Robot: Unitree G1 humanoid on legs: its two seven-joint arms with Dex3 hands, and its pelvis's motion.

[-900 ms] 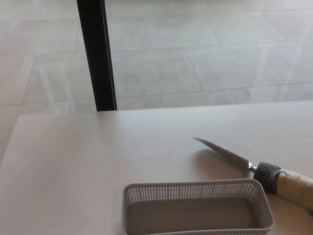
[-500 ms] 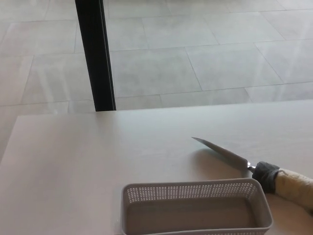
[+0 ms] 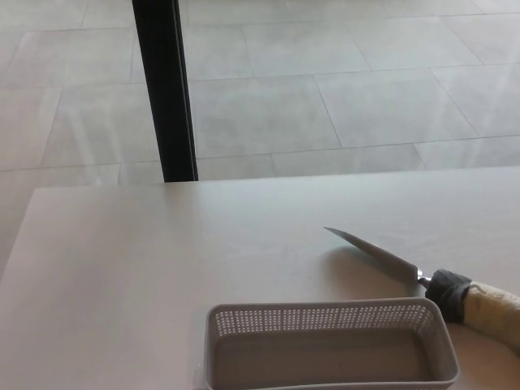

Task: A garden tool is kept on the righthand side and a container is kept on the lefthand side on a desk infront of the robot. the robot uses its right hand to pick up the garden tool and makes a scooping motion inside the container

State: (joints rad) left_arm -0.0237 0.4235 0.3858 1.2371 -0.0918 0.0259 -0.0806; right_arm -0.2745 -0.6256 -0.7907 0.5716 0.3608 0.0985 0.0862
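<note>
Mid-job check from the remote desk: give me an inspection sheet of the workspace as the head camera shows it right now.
Surface: pale desk, bare apart from the two job items.
Garden tool: trowel lies flat on the desk at the right, pointed metal blade toward the far left, wrapped handle running off the right edge of the picture.
Container: white perforated basket at the near edge, left of the trowel handle, looks empty; its front is cut off by the frame.
Clutter: nothing seen.
Hands: neither hand in view.
Cables: nothing seen.
Surroundings: grey tiled floor beyond the desk; a black upright post behind its far edge.
</note>
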